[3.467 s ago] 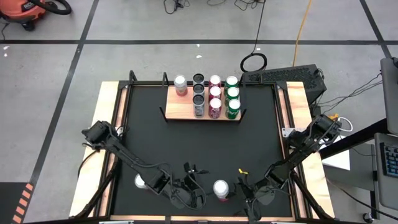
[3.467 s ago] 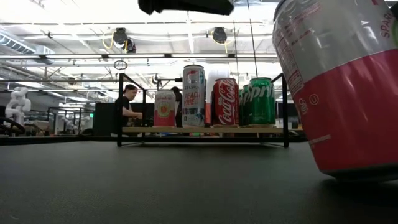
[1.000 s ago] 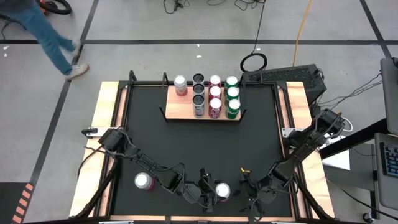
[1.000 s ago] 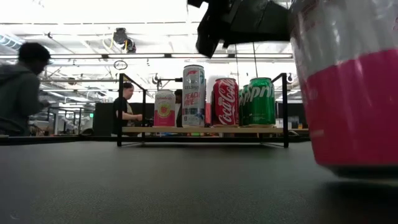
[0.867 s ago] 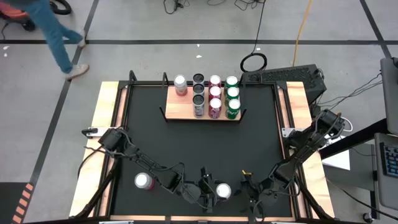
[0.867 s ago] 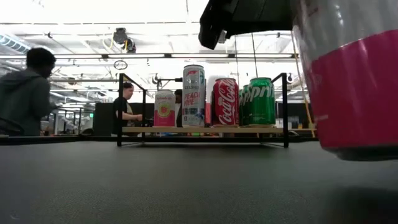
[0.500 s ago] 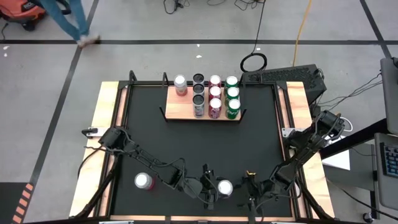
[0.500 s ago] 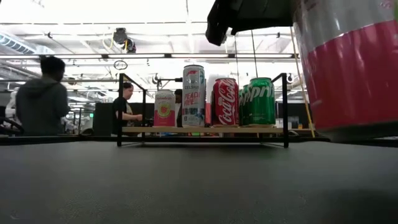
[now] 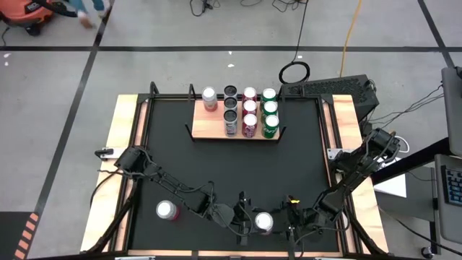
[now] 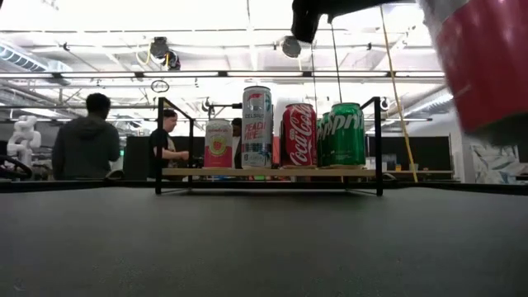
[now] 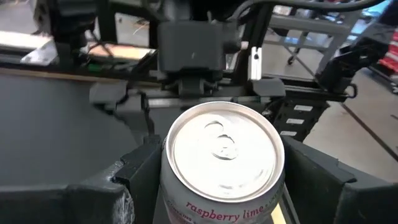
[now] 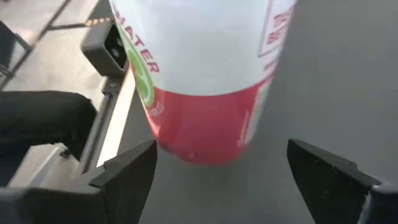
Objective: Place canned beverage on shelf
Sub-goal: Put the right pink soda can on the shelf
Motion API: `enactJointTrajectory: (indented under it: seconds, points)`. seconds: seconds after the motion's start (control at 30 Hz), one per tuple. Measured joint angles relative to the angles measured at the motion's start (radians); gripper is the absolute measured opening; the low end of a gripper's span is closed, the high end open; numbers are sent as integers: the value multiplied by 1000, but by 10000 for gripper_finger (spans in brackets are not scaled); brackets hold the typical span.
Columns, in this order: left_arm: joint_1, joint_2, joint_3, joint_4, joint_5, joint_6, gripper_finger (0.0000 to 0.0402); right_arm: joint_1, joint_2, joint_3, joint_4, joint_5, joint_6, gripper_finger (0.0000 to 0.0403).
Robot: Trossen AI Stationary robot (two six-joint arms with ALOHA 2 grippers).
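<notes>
**A:** Along the near edge of the black mat [image 9: 231,173], what do you see?

**B:** You see the left gripper [image 9: 249,225] clasping a raspberry-lime can [image 9: 263,222] on both sides; the left wrist view shows its silver lid between the fingers [image 11: 140,171]. In the low view the can [image 10: 483,62] hangs clear of the mat. The right gripper [image 9: 294,230] sits just beside it, near the same edge, its jaws spread with nothing between them; the can [image 12: 199,74] fills its wrist view.

**A:** Anything else close by?

**B:** You will find a second can [image 9: 167,210], pink-sided, standing upright toward the near left corner, apart from both grippers.

**A:** And farther off?

**B:** The shelf [image 9: 209,128] lies at the far edge, centred. You can count ten cans on it: a single pink can [image 9: 209,97] on the left, then rows of dark cans [image 9: 230,108], red cans [image 9: 250,110] and green cans [image 9: 270,108]. The near left part of the board is bare.

**A:** Beyond the table?

**B:** You see three people [image 10: 82,144] in the room behind, in the low view.
</notes>
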Motion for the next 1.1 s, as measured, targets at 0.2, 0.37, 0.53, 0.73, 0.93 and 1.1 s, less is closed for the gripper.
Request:
enactJointTrajectory:
  seconds: [0.2,0.37,0.53,0.73,0.93,1.1]
  points:
    - [11,0,0,26,33,60,267,0,0,0,63,-8,-36,338]
    - [27,0,0,67,75,109,267,-18,0,-1,116,-7,-98,338]
    - [40,0,0,133,144,183,267,-39,0,-1,181,-8,-214,338]
    - [55,0,1,116,181,196,267,-39,0,-1,224,-9,-322,333]
    - [56,0,0,106,190,244,267,-40,0,-1,219,-7,-322,285]
    - [56,0,1,106,184,257,267,-39,0,-1,217,2,-332,256]
